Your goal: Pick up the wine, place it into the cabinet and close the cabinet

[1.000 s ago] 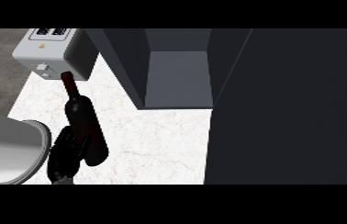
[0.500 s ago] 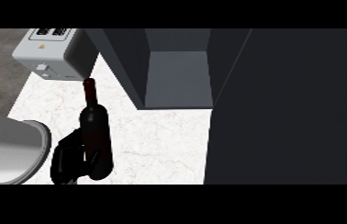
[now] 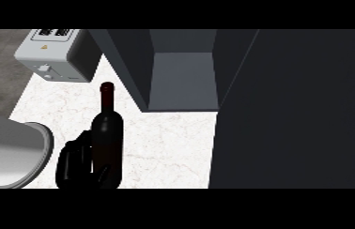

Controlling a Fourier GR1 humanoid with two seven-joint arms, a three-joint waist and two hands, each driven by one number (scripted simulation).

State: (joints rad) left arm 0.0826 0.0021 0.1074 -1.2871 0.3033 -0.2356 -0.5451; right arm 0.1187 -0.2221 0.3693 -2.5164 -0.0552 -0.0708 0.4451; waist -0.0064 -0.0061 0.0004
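A dark wine bottle (image 3: 107, 139) stands upright near the lower left of the white marbled counter (image 3: 173, 148), its neck and red-brown cap pointing toward the counter's back edge. A black hand (image 3: 78, 164), entering from the view's lower edge on the left side and so judged to be the robot's left hand, sits against the bottle's left flank with its fingers curled round the body of the glass; the far side of the grip is hidden behind the bottle. Whether the base rests on the counter or hangs just off it cannot be told from this angle.

Just beside the bottle's neck, to its right, is the open cabinet (image 3: 184, 73), a dark grey box whose pale floor shows bare of contents. A broad dark panel (image 3: 284, 110), judged to be the cabinet's open door, fills the right side of the view and hides the counter's right edge. A white toaster (image 3: 59, 54) sits at the counter's back left corner, well apart from the bottle. A pale rounded shape (image 3: 21, 153) at the left edge, possibly a sink or bowl, lies just beside the hand. The right hand shows nowhere.

The step in hand appears to be the pick-up, with the grasp made. The next move calls for carrying the bottle right and back, past the cabinet's left wall and through the opening, keeping it upright so that the neck clears the frame, before the door is swung to.
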